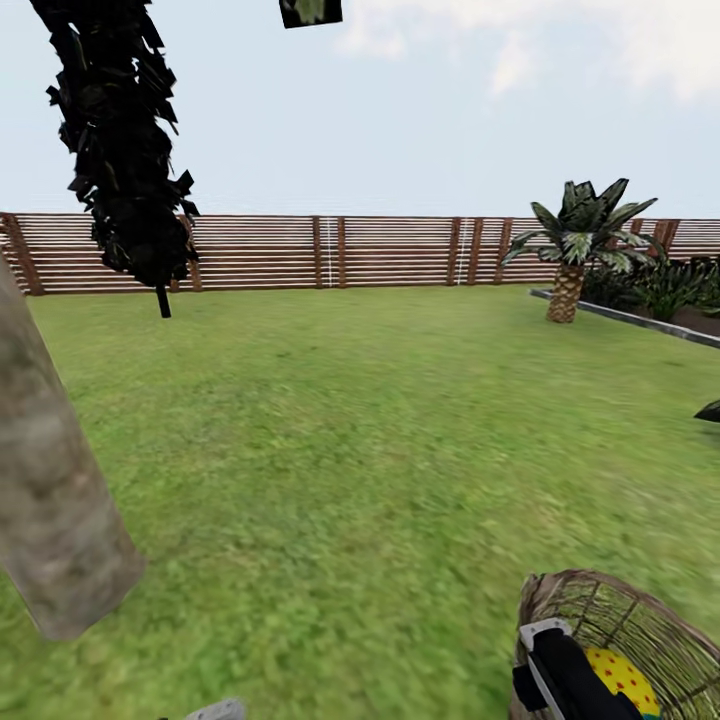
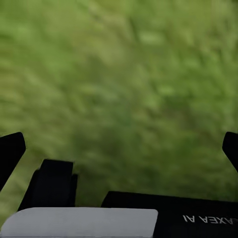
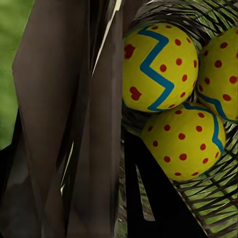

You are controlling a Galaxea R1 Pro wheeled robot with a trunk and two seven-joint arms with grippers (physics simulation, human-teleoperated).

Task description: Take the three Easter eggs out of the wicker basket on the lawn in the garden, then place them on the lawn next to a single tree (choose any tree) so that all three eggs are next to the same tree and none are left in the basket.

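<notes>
Eggs [image 3: 159,67] – three in basket [image 1: 640,620], right tool inside, grip unclear, left tool [image 2: 119,148] spread.

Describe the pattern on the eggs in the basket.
Yellow with red dots and a blue zigzag band, clearest on the eggs in the right wrist view.

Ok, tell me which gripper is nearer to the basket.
The right. The right gripper is at the basket, right by its rim, with the eggs close ahead of it. The left gripper hangs over bare grass, away from the basket.
</notes>
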